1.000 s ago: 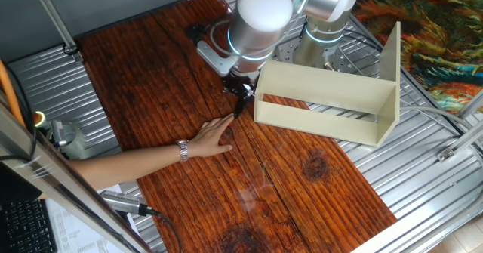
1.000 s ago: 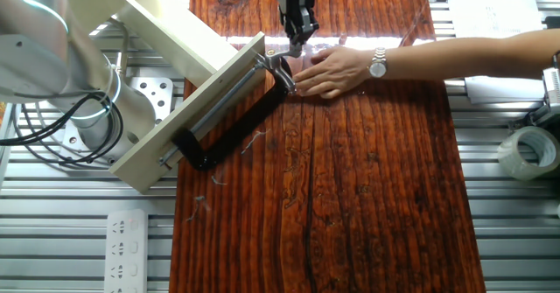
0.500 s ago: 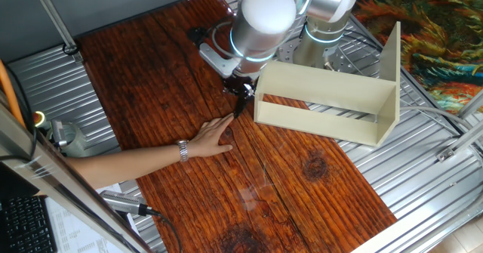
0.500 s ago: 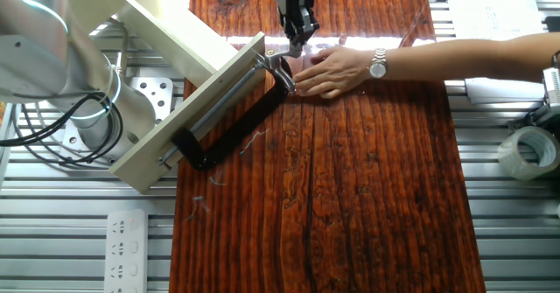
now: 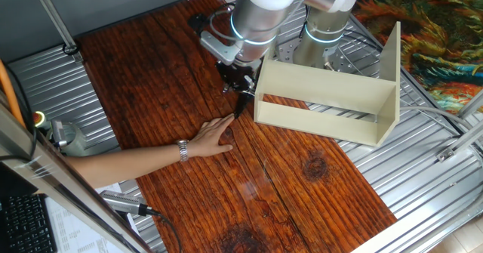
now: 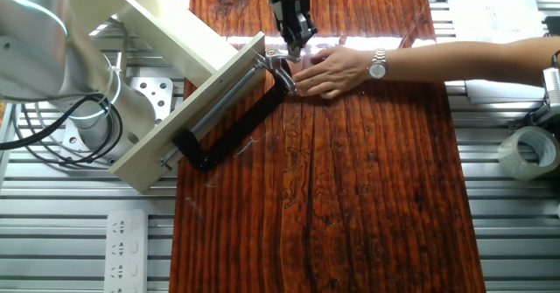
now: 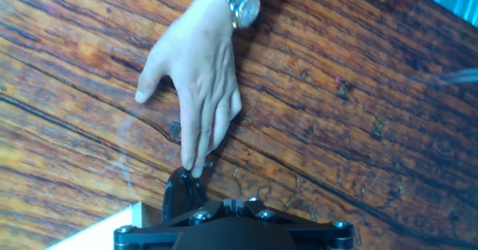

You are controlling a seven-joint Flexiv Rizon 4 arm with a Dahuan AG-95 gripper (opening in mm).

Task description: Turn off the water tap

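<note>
Although I looked over every view for lettering, no brand, label or writing could be read; the sheet of paper (image 6: 503, 11) past the counter's edge was too small to make out.

One fixed view showed my arm's pale housing above the wooden counter (image 5: 317, 185), with my gripper (image 5: 240, 102) pointing down beside the cream-coloured panel (image 5: 324, 115), and a person's hand (image 5: 213, 138) lying flat just next to it. The water tap itself was hidden there behind my fingers.

The other fixed view gave what that one lacked: the black C-clamp (image 6: 229, 129) lying against the panel, and at its upper end the water tap (image 6: 273, 61), a small silvery piece well in from the counter's edges, between the panel and the person's fingertips. My gripper (image 6: 295, 45) stood directly above it, touching or nearly so; I could not tell which.

My hand view showed only the wristwatch (image 7: 237, 4), the hand pressing down on a dark part of the clamp, and my own mount and fingers. How far they stood apart I could not tell from any view.
</note>
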